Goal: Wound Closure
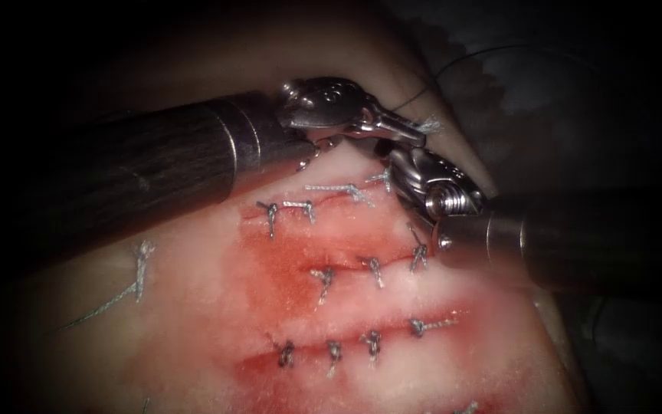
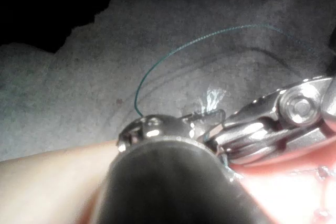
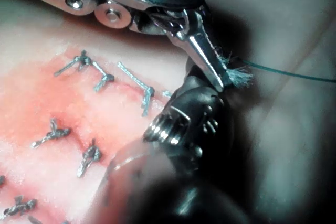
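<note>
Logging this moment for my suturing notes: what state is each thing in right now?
left tool: jaws shut on the thread near its frayed end.
right tool: tip beneath the left tool's jaws; hold unclear.
thread: arcs away over the dark background.
tissue: several cuts held by knotted stitches.
red fluid: spread around the stitched cuts.

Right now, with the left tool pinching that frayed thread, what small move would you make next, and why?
Probably ease the left tool gently away from the tissue, I'd judge. Its jaws are shut on the thread beside its frayed end, the thread beyond curves slack, and the right tool crowds close beside it.
</note>
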Available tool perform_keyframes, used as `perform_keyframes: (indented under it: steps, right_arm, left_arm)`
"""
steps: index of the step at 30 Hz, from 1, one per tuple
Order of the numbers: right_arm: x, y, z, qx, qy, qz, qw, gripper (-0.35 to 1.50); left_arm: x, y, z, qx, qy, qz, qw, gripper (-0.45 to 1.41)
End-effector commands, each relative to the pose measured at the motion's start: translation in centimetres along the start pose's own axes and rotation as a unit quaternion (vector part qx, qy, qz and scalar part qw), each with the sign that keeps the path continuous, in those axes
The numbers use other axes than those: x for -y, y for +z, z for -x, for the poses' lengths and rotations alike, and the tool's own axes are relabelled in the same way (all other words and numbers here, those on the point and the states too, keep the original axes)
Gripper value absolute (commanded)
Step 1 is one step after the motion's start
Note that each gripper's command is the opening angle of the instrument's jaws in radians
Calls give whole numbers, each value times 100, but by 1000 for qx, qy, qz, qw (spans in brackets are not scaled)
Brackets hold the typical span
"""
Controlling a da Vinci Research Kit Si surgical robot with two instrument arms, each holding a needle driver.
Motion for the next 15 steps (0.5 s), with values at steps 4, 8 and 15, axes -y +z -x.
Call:
perform_keyframes:
  steps: [4, 8, 15]
  right_arm:
    - [-2, 7, 0, 0, 3, 5, 1000, -35]
    - [2, 4, 1, -2, 2, 7, 1000, -35]
    - [10, -5, 4, -5, 0, 12, 1000, -35]
  left_arm:
    - [-10, 1, 12, 2, 2, 1, 1000, -45]
    - [-13, -2, 20, 4, 0, 2, 1000, -45]
    - [-16, -10, 36, 16, -10, 13, 1000, -45]
